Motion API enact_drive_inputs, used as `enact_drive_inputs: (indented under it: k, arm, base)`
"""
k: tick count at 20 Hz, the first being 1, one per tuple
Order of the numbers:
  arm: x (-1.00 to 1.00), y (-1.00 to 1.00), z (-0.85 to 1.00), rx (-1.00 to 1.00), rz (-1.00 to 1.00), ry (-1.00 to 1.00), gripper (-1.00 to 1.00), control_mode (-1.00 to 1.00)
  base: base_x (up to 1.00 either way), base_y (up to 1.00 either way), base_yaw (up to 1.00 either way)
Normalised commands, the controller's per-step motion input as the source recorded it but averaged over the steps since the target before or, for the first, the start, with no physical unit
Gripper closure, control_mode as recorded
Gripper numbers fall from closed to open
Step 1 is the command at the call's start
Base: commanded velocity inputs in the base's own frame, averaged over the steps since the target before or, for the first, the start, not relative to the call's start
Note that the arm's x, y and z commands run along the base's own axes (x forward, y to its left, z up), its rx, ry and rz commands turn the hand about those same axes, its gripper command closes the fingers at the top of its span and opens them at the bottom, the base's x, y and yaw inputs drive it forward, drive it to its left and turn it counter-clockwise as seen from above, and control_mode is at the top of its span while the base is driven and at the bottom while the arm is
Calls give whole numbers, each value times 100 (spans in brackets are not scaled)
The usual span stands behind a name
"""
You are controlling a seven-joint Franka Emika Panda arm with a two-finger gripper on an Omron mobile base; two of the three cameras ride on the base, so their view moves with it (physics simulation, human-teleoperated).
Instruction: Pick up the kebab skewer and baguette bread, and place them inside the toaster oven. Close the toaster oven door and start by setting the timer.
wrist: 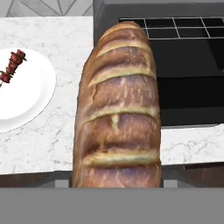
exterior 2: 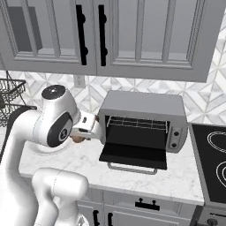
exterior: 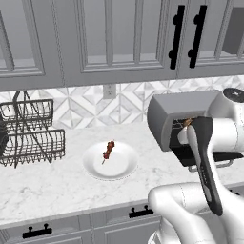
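Carrying the baguette (wrist: pixel 117 109) clamped in the gripper (exterior 2: pixel 78 138) beside the open toaster oven (exterior 2: pixel 143 121), the arm must next slide it onto the rack (exterior 2: pixel 137 124).

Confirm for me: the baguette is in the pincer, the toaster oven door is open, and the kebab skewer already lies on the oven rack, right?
Not quite. The kebab skewer lies on the white plate on the counter, as the left base view shows. The rest holds: the baguette is in the pincer, and the toaster oven door is open.

Kebab skewer (exterior: pixel 108 150) on plate (exterior: pixel 121 169), left of toaster oven (exterior 2: pixel 143 110); baguette bread (wrist: pixel 117 109) btwn them.
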Motion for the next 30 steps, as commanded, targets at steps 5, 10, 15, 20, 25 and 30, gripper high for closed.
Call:
enact_drive_inputs:
  k: [5, 10, 15, 20, 25, 30]
  arm:
    - [-13, -100, -16, 1, 14, -2, 100, -100]
    - [-3, -83, -34, 0, 21, -10, 100, -100]
    - [4, -18, -29, 0, 25, -24, 100, -100]
    - [14, -2, -23, 0, 18, -15, 100, -100]
    - [39, -10, -3, 2, 0, 0, 100, -100]
    - [42, -28, -28, 0, 0, 1, 100, -100]
  base:
    - [0, 0, 0]
    - [0, 0, 0]
    - [0, 0, 0]
    - [0, 0, 0]
    - [0, 0, 0]
    - [0, 0, 0]
